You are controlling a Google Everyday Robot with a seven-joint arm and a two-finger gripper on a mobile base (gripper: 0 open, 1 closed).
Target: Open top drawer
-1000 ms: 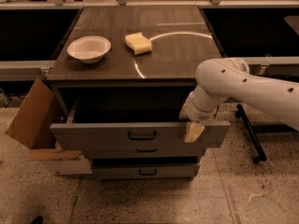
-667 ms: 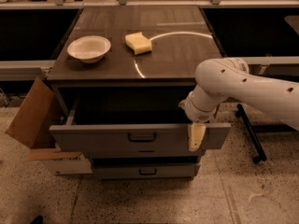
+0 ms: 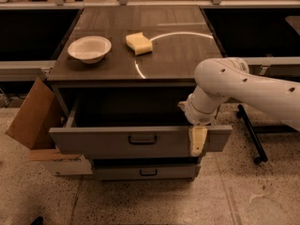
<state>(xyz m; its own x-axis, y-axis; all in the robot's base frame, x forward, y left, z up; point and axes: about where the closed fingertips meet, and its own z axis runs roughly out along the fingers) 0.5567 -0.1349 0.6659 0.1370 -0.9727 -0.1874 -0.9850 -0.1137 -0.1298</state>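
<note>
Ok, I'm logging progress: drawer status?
Gripper at the top drawer, right of its handle. Drawer pulled well out. Cardboard box beside its left end.

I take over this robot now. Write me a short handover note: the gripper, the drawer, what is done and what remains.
Gripper: at the right end of the top drawer front, hanging over its top edge, away from the black handle.
Top drawer: pulled well out from under the counter, with its dark inside showing.
Lower drawer: partly open.
On the counter: a bowl and a sponge, both away from the arm.
Done: the drawer looks open.
Left: probably only to lift the gripper clear, and pull further if full travel is wanted.
</note>
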